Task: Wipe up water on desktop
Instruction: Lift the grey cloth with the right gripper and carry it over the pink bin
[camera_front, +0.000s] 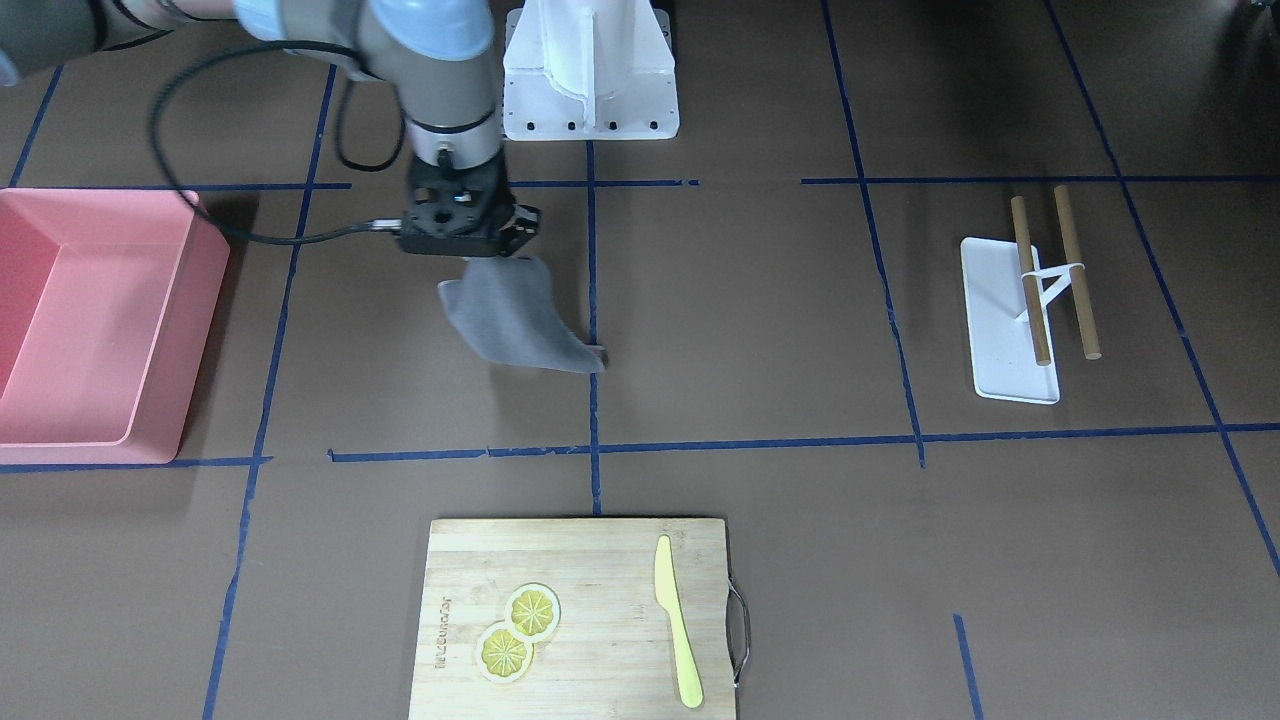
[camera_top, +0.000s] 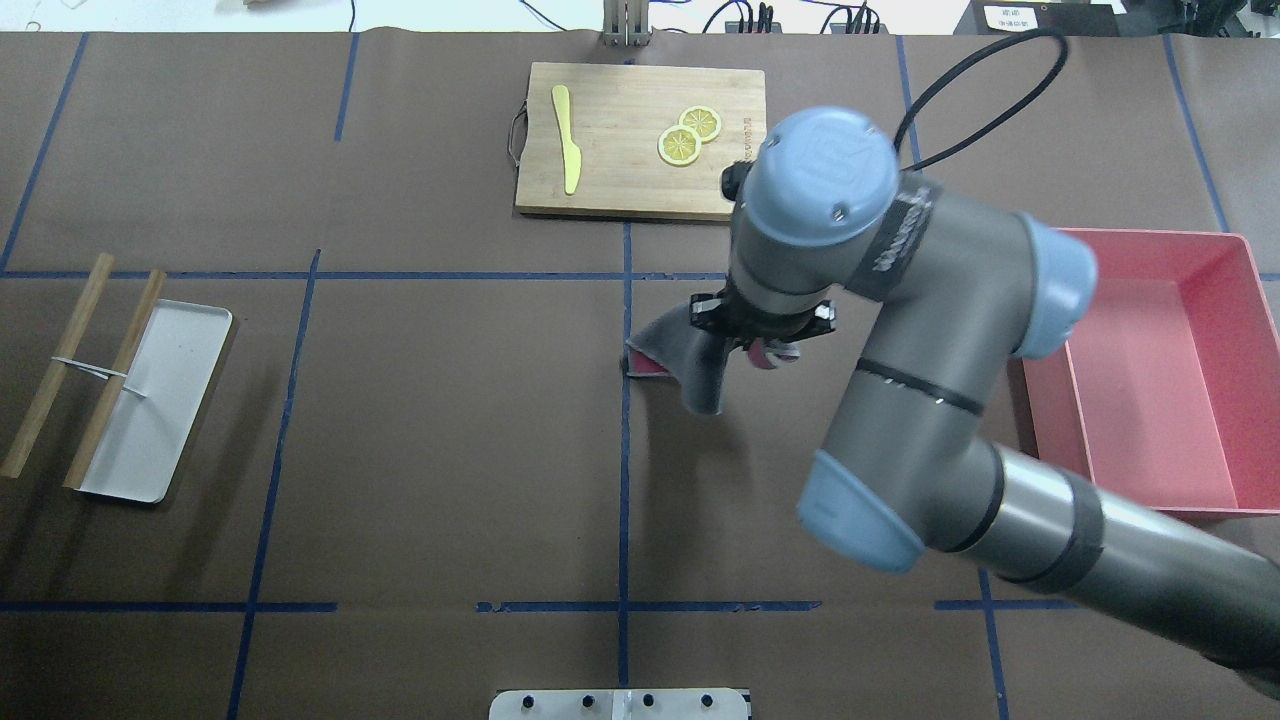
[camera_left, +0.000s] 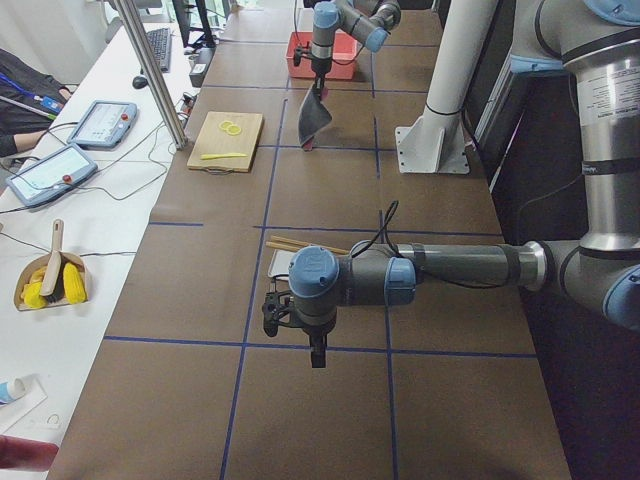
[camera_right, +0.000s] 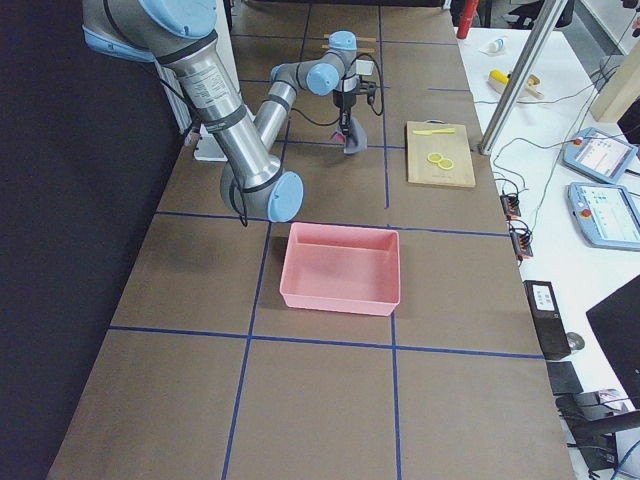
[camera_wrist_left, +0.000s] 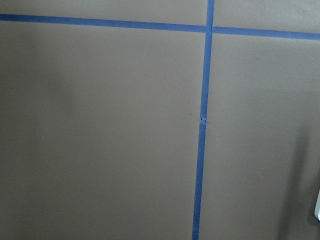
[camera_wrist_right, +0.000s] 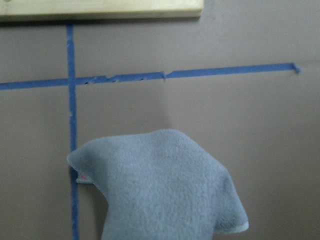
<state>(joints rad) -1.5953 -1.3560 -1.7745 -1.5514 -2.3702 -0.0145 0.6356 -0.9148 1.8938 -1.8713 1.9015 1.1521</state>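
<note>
The right claw (camera_front: 495, 258) is clamped on the top edge of a grey cloth (camera_front: 520, 320). The cloth hangs from it over the middle of the desktop (camera_front: 750, 320), just on the robot's right of the blue tape line (camera_front: 593, 400) that runs toward the cutting board (camera_front: 600, 560). Gripping one edge lets the rest of the cloth drape loose, which I judge suits dragging it flat over a wet patch. No water can be made out on the brown surface in any view, so the target spot is unclear. The cloth's long axis slants from the claw down toward the robot's left. Its lowest corner points at the tape line and appears to touch the desktop there, while the upper part is off the surface. In the wrist view a pink underside shows at one folded corner. The pink bin (camera_front: 90, 320) sits well apart on the robot's right, probably as a drop-off place. The left claw (camera_left: 316, 350) hovers over bare desktop near the white tray (camera_front: 995, 330), out of the way; whether it is open or closed cannot be told.
</note>
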